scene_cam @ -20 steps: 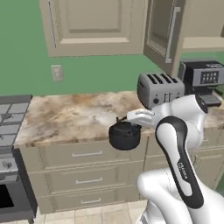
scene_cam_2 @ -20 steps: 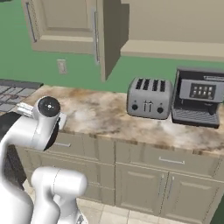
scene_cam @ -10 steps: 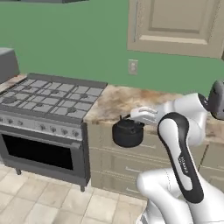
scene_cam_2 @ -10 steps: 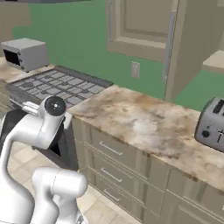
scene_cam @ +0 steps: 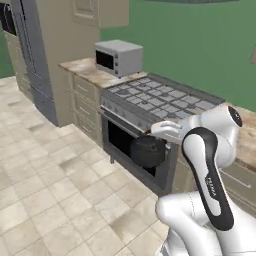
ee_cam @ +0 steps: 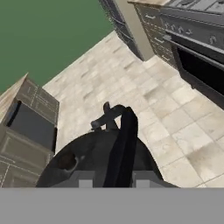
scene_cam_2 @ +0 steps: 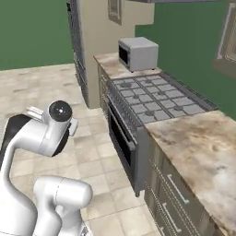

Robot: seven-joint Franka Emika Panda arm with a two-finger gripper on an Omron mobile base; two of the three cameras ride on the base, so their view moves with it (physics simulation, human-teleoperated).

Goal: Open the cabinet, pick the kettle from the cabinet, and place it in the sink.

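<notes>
The small black kettle [scene_cam: 148,151] hangs in front of the oven door, held from above by its arched handle [ee_cam: 124,146]. My gripper [scene_cam: 159,132] is shut on that handle. In the hand view the kettle's round body [ee_cam: 87,164] fills the lower middle, spout pointing away over the tiled floor, with my gripper [ee_cam: 114,179] at its top. In the right base view my own arm hides the kettle and gripper. Only a sliver of a beige panelled door [scene_cam_2: 228,39] shows at the far right. The sink is out of view.
A gas stove [scene_cam: 160,97] with an oven [scene_cam: 131,145] below stands right behind the kettle. A grey microwave [scene_cam: 118,57] sits on the counter beyond it, beside a tall beige unit [scene_cam: 50,55]. Tiled floor [scene_cam: 45,170] spreads left. A marble counter [scene_cam_2: 203,143] runs right.
The whole picture has swung left as the base moves: toaster and coffee machine are gone, stove, microwave and floor have come in. The kettle stays in my gripper.
</notes>
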